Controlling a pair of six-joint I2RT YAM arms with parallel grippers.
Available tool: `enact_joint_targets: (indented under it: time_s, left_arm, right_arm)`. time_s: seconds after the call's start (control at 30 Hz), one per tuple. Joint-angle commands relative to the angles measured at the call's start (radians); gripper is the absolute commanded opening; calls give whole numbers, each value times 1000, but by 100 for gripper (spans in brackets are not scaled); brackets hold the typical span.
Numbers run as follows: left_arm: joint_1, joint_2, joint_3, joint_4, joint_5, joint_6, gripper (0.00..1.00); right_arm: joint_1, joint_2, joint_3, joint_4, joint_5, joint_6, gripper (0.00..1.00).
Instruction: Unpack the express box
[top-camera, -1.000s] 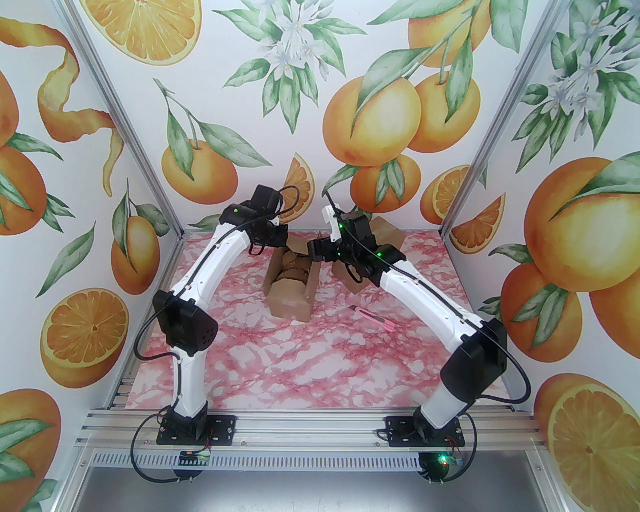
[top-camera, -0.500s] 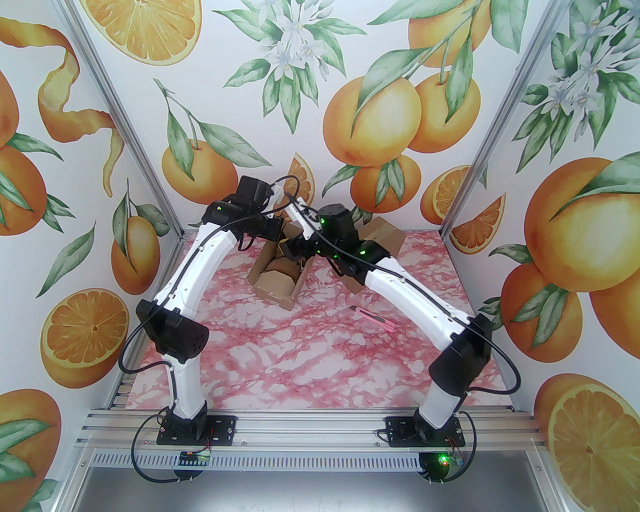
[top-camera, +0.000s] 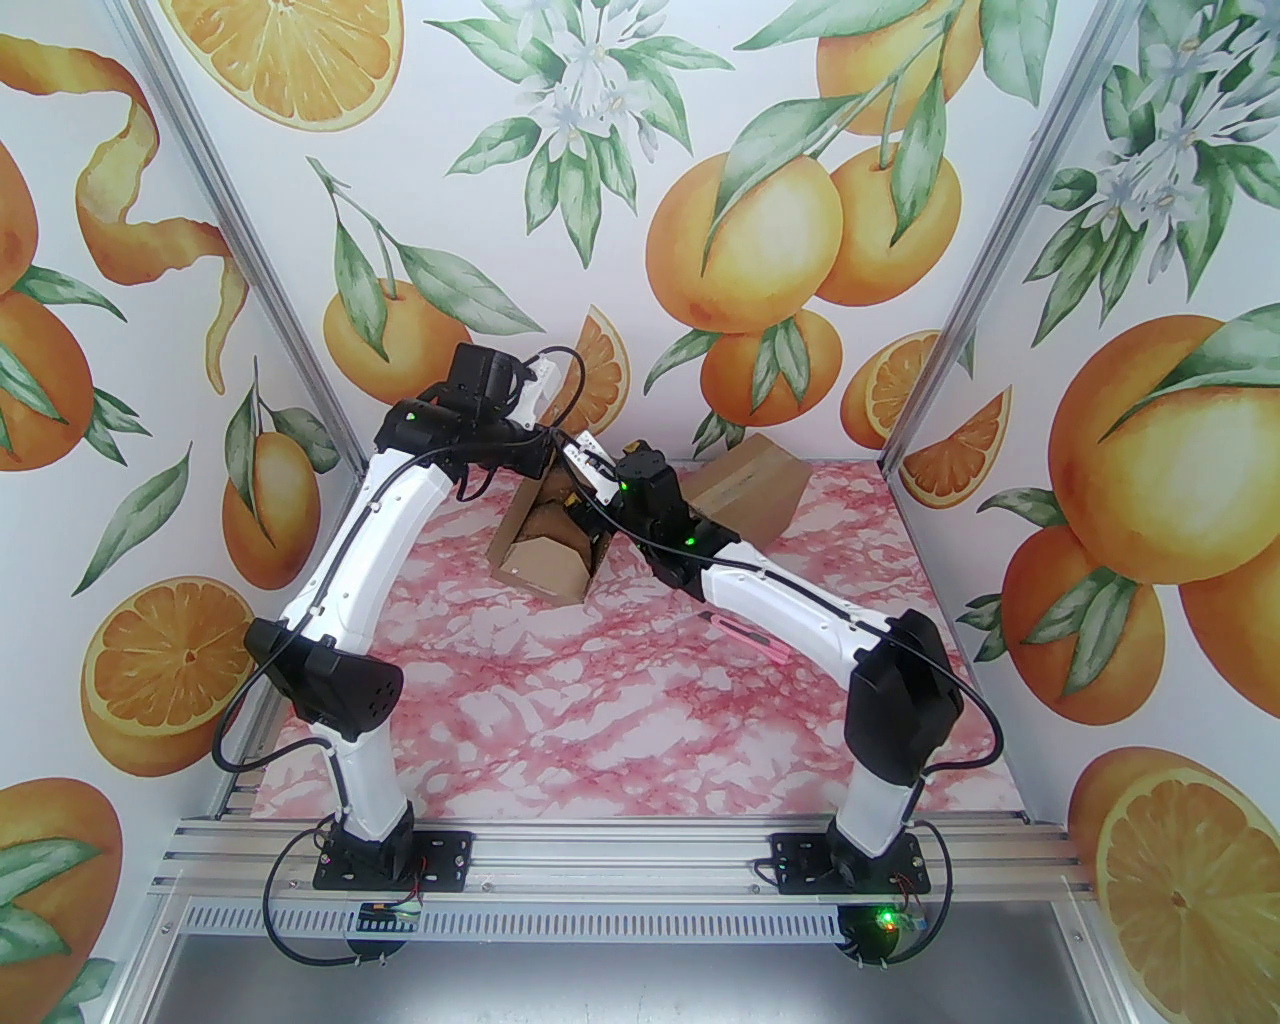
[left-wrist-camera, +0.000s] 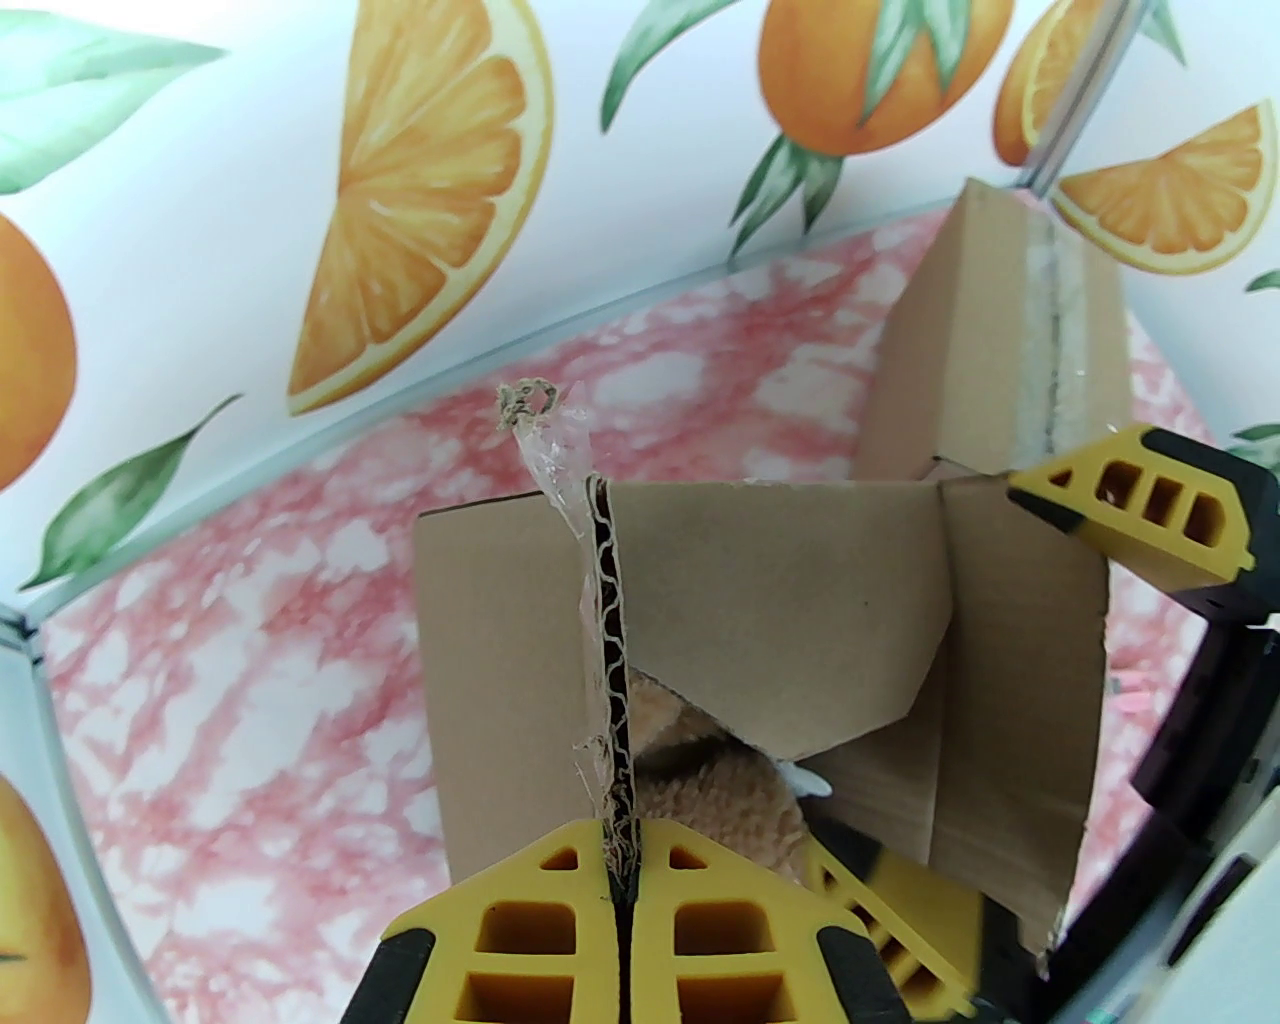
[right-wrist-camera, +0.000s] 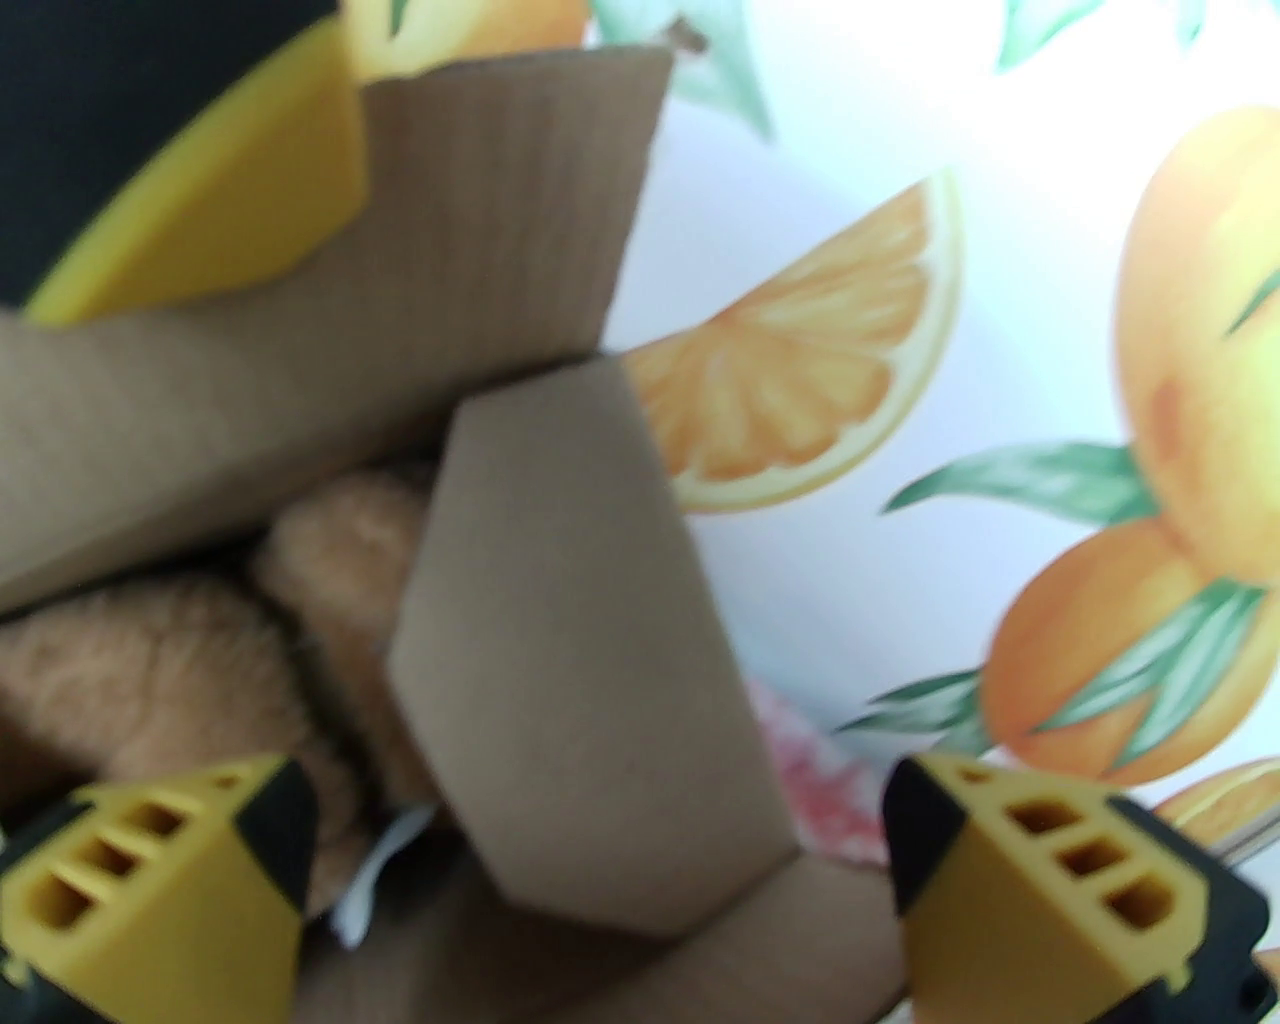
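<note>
The open brown express box (top-camera: 545, 555) sits at the back of the pink marble table, turned at an angle. My left gripper (top-camera: 547, 458) is shut on the upright edge of its left side flap (left-wrist-camera: 612, 640), with torn clear tape hanging off the top. A tan plush toy (left-wrist-camera: 715, 790) lies inside the box. My right gripper (top-camera: 577, 500) reaches into the box mouth. It stands open (right-wrist-camera: 600, 880), and its yellow fingers (right-wrist-camera: 160, 880) straddle an inner cardboard flap (right-wrist-camera: 570, 660) beside the plush (right-wrist-camera: 170, 660).
A second, taped cardboard box (top-camera: 745, 485) leans by the back wall on the right. A pink utility knife (top-camera: 755, 642) lies on the table under the right forearm. Patterned walls close in the back and both sides.
Both arms swung left and the box was dragged and turned that way. The right gripper opened wider and came over the box mouth, uncovering the second box.
</note>
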Motion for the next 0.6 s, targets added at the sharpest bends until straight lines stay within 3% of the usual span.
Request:
enact_joint_targets:
  time_s: [0.0, 0.17, 0.43, 0.57]
  left_arm:
    - [-6, -59, -2, 21, 63, 22, 0]
    - [-5, -68, -40, 11, 46, 44, 0]
    - [-5, -85, -109, 28, 11, 74, 0]
    - [-4, -80, -115, 35, 12, 76, 0]
  right_arm:
    - [10, 60, -12, 150, 138, -134, 100]
    - [-17, 66, 18, 165, 204, -83, 100]
    - [-150, -20, 13, 80, -18, 342, 97]
    - [-175, 6, 45, 45, -66, 403, 96]
